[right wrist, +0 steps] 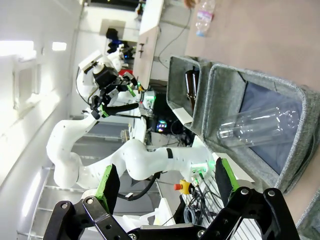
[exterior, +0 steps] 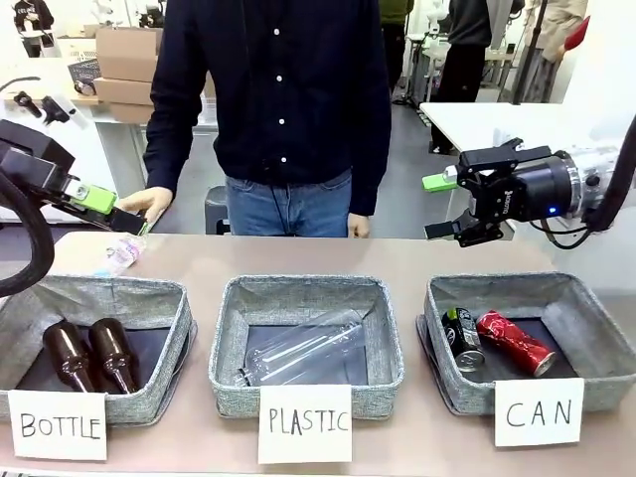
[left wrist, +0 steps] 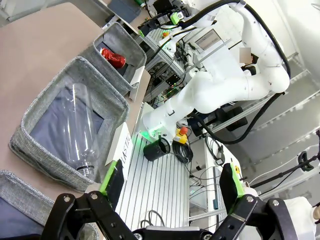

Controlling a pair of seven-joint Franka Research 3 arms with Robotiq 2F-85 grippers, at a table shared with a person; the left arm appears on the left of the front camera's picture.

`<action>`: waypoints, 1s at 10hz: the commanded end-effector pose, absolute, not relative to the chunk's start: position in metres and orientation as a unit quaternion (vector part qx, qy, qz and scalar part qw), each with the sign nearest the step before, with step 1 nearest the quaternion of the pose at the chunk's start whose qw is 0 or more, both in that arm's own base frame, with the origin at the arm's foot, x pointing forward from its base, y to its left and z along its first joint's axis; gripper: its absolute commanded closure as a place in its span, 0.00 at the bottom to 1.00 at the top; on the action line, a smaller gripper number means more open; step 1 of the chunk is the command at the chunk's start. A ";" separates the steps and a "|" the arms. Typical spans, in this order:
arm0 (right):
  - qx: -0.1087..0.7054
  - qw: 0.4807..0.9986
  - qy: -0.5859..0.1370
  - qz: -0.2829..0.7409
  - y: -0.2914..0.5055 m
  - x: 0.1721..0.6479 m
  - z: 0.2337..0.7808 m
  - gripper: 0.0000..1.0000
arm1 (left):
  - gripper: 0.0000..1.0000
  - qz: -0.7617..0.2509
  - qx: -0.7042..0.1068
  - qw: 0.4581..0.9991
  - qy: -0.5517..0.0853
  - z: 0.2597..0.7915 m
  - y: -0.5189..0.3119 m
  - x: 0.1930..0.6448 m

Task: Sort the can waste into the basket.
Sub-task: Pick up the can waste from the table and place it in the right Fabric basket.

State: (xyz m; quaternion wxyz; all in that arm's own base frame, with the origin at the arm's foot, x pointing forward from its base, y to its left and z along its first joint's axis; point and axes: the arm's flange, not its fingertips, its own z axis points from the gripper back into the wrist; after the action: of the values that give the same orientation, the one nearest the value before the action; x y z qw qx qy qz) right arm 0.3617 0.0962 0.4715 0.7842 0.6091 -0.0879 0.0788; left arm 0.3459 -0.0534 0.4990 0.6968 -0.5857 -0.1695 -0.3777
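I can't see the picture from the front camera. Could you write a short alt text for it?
Three grey baskets sit in a row on a table: the right one, signed CAN, holds a red can and a black can; the middle a clear plastic bottle; the left two brown bottles. Two open robot claws, left and right, hover above, empty. A person stands behind.

The grey woven-fabric basket (exterior: 596, 333) with a dark lining carries a white sign lettered "CAN" in black. Inside lie a red metal can with white marks (exterior: 514, 342) and a black and silver can (exterior: 461, 338). Two brown glass bottles (exterior: 89, 355) fill a matching grey basket (exterior: 30, 310). Both black grippers have green pads (exterior: 94, 198).
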 end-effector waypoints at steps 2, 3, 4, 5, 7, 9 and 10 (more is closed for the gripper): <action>0.612 0.781 -0.091 0.089 0.095 0.365 0.473 0.00 | 0.00 -0.370 -0.590 0.697 -0.170 0.505 -0.056 0.344; 0.612 0.781 -0.091 0.089 0.095 0.365 0.473 0.00 | 0.00 -0.370 -0.590 0.697 -0.170 0.505 -0.056 0.344; 0.612 0.781 -0.091 0.089 0.095 0.365 0.473 0.00 | 0.00 -0.370 -0.590 0.697 -0.170 0.505 -0.056 0.344; 0.612 0.781 -0.091 0.089 0.095 0.365 0.473 0.00 | 0.00 -0.370 -0.590 0.697 -0.170 0.505 -0.056 0.344; 0.612 0.781 -0.091 0.089 0.095 0.365 0.473 0.00 | 0.00 -0.370 -0.590 0.697 -0.170 0.505 -0.056 0.344; 0.612 0.781 -0.091 0.089 0.095 0.365 0.473 0.00 | 0.00 -0.370 -0.590 0.697 -0.170 0.505 -0.056 0.344; 0.612 0.781 -0.091 0.089 0.095 0.365 0.473 0.00 | 0.00 -0.370 -0.590 0.697 -0.170 0.505 -0.056 0.344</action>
State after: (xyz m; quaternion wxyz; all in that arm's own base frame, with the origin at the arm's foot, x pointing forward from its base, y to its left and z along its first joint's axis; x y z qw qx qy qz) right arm 0.3617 0.0962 0.4715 0.7842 0.6091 -0.0879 0.0788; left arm 0.3459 -0.0535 0.4990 0.6968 -0.5857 -0.1695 -0.3777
